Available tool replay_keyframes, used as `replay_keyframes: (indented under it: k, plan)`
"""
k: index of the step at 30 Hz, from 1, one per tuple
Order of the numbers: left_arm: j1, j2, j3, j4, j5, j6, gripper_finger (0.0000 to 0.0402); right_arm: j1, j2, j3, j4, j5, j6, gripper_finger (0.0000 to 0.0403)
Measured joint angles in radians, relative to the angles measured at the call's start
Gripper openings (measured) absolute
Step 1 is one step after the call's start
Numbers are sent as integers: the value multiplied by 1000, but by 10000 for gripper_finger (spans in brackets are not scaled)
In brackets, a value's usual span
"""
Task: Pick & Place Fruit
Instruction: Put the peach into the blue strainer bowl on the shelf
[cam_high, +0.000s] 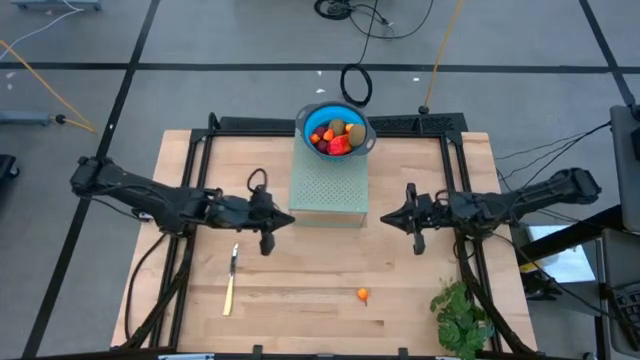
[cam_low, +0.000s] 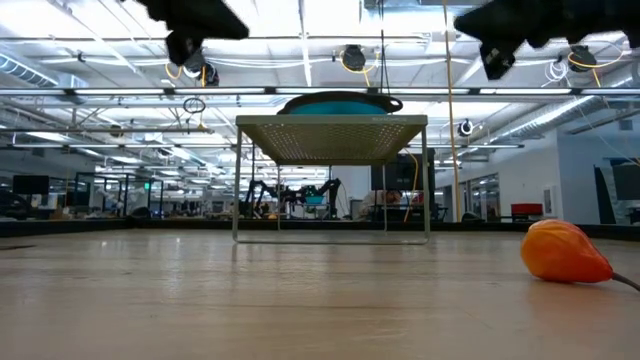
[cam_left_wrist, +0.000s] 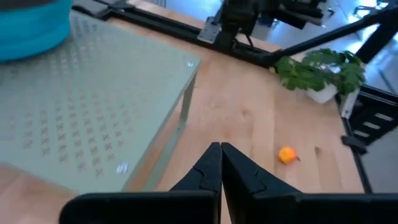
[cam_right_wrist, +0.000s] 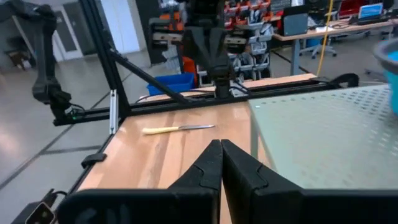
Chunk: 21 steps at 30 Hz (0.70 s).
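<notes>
Fingers of the left gripper (cam_high: 290, 219) and the right gripper (cam_high: 385, 217) are pressed together on nothing, flanking a pale perforated metal stand (cam_high: 329, 188). One tiny glossy orange fruit (cam_high: 362, 294) lies alone on the wooden table (cam_high: 300, 280); several red, orange and olive fruit pieces (cam_high: 336, 136) fill one blue bowl (cam_high: 310, 116) atop the stand.

In the high view, a bowl (cam_high: 308, 119) holding fruit (cam_high: 335, 137) sits on the raised platform (cam_high: 328, 190) at upper centre. A lone fruit piece (cam_high: 362, 294) lies below it at lower centre, a knife (cam_high: 231, 280) lower left, and a plant (cam_high: 460, 318) in the lower right.
</notes>
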<state>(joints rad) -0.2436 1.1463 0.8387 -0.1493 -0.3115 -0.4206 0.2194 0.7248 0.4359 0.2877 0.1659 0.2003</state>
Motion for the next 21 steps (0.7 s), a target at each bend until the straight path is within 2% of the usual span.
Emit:
replay_keyframes:
  k: [14,21]
  plan:
    - [-7,-327,-215,-9,19,57,4,128,321,284,-67,48,-11,0]
    - [-7,-458,-304,-3,49,77,3,185,445,426,-177,48,39,0]
